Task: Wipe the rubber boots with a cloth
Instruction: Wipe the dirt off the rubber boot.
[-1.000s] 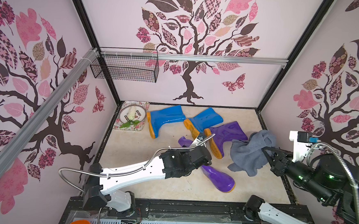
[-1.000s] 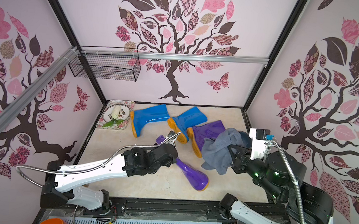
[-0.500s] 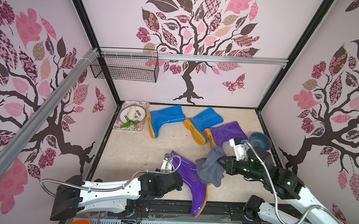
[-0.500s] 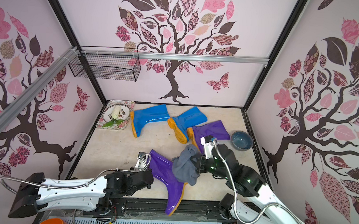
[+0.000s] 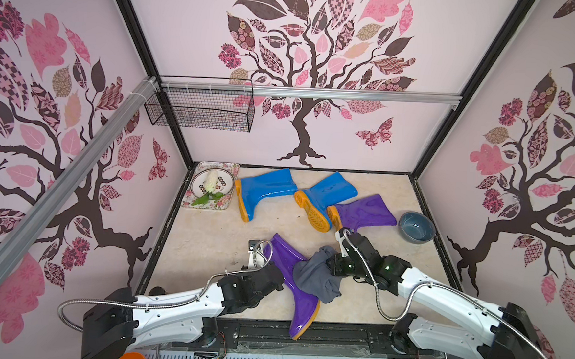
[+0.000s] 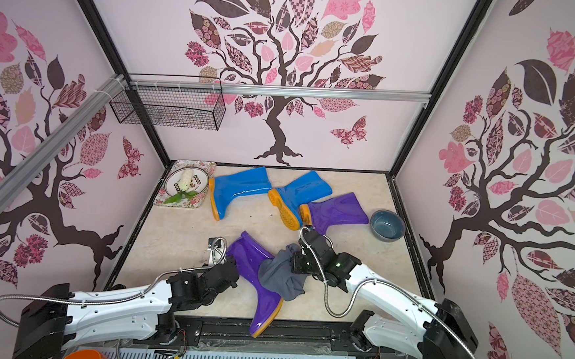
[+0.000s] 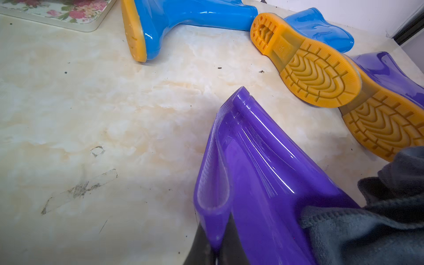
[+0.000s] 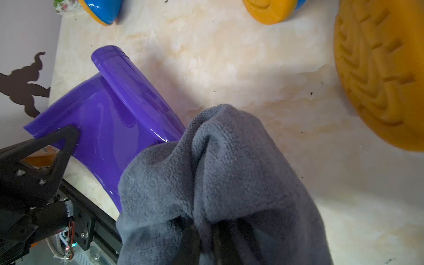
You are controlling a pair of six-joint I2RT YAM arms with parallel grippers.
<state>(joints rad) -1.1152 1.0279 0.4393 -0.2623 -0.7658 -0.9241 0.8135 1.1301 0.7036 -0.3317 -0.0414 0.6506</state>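
The marbled tabletop (image 5: 206, 247) fills the lower centre of both top views, and all the rubber boots lie on their sides on it. The lower purple boot (image 5: 302, 307) is just below centre, its shaft pointing up-left and its orange-soled toe reaching past the front edge. The left gripper (image 7: 214, 251) is clenched on the rim of its shaft, one finger inside and one outside. The grey-blue terry cloth (image 5: 316, 274) is draped over the ankle of this boot. The right gripper (image 8: 204, 243) is pinched into a bunched fold of it from the right.

The boots look glossy and slick, light for their size, and the shaft wall looks flexible. I judge the rim the surest hold, since fingers would likely slide on the curved shaft or foot. The cloth is soft and limp, so it needs gathering into a wad and pressing down, or it will only trail.

Count: four boots. There are two purple, the second (image 5: 366, 214) at centre right, and two blue boots (image 5: 265, 189) side by side above centre. There is one cloth, one wire basket (image 5: 201, 108) on the back wall, one floral tray (image 5: 230, 173) at upper left of the table and one grey-blue bowl (image 5: 416, 229) at right.
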